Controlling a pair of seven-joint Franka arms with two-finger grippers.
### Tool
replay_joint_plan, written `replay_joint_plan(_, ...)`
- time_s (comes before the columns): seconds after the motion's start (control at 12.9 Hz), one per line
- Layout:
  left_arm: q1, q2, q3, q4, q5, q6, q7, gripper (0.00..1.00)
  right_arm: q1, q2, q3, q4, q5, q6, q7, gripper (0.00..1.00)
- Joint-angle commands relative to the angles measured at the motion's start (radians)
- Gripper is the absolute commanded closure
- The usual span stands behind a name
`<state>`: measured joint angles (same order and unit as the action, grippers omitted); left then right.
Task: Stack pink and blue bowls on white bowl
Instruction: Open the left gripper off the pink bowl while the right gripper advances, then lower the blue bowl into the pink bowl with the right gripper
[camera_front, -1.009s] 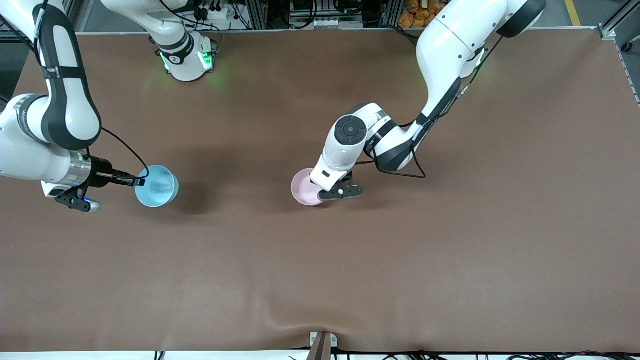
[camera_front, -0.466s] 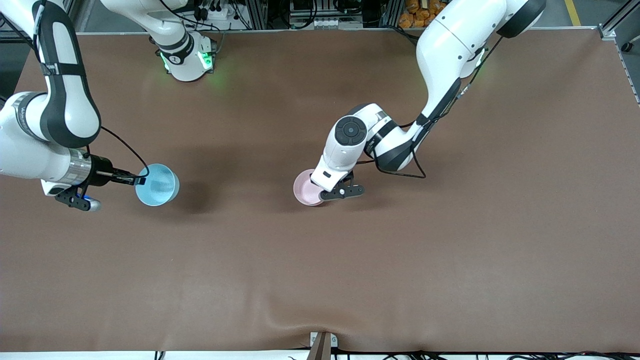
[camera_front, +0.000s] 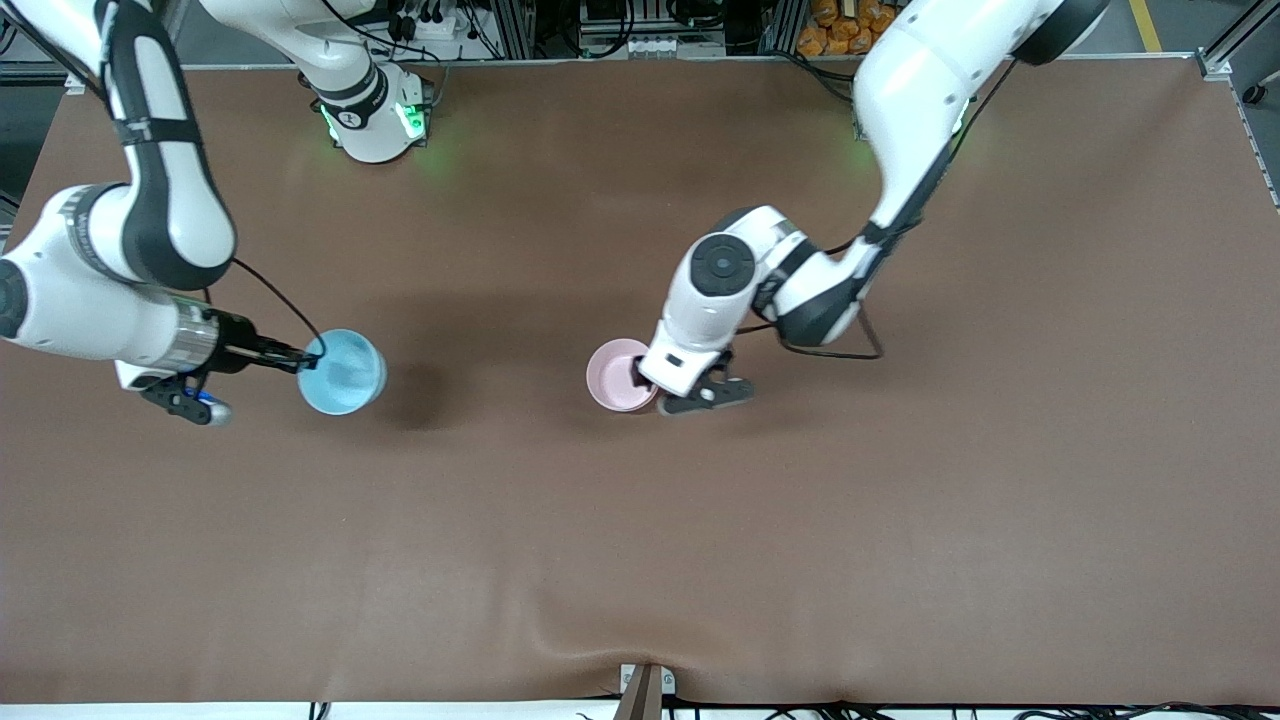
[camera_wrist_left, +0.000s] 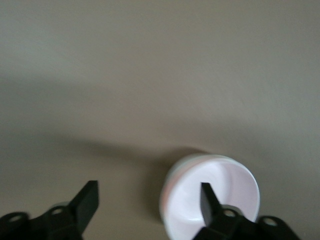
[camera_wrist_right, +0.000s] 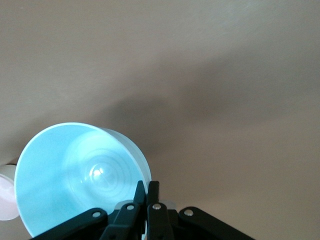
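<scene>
The pink bowl (camera_front: 618, 374) stands on the table near the middle. In the left wrist view (camera_wrist_left: 220, 192) a whitish rim (camera_wrist_left: 163, 200) shows just under its pink rim, so it seems nested in the white bowl. My left gripper (camera_front: 650, 392) is open at the bowl's rim, with one finger (camera_wrist_left: 207, 197) over the inside and the other (camera_wrist_left: 89, 197) outside. My right gripper (camera_front: 308, 360) is shut on the rim of the blue bowl (camera_front: 342, 372) and holds it tilted over the table toward the right arm's end. The blue bowl fills the lower left of the right wrist view (camera_wrist_right: 75, 175).
The brown table cover (camera_front: 640, 560) has a wrinkle near the front edge. The right arm's base (camera_front: 375, 120) stands at the table's back edge. A pale bowl edge (camera_wrist_right: 6, 197) shows at the border of the right wrist view.
My right arm has carried the blue bowl a little toward the pink bowl. My left hand has shifted toward the left arm's end, uncovering more of the pink bowl.
</scene>
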<state>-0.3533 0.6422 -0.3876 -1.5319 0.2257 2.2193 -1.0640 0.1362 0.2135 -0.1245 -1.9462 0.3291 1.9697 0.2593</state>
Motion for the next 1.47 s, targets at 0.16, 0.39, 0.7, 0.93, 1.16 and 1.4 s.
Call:
replay_joint_plan(0.16,0.184,-0.274,-0.01,-0.028,0.026,-0.231,0.022,0.0,0.008,-0.019,0.166,0.073,-0.024,-0.008,0.324,1.0)
replay_joint_plan(0.39,0.307,-0.398,-0.016,-0.025,-0.011,-0.347,0.209,0.0,0.031,0.0,0.235,0.118,-0.024,0.026,0.475,1.0)
replay_joint_plan(0.7,0.401,-0.576,-0.005,-0.022,-0.065,-0.495,0.38,0.0,0.167,0.052,0.241,0.125,-0.067,0.141,0.683,1.0)
replay_joint_plan(0.93,0.5,-0.627,-0.005,-0.021,-0.133,-0.543,0.488,0.0,0.255,0.139,0.24,0.194,-0.134,0.164,0.837,1.0)
replay_joint_plan(1.16,0.585,-0.624,-0.004,0.015,-0.2,-0.579,0.579,0.0,0.333,0.231,0.24,0.213,-0.197,0.279,0.977,1.0)
replay_joint_plan(1.4,0.635,-0.624,-0.002,0.01,-0.184,-0.586,0.717,0.0,0.388,0.257,0.237,0.207,-0.203,0.31,1.015,1.0)
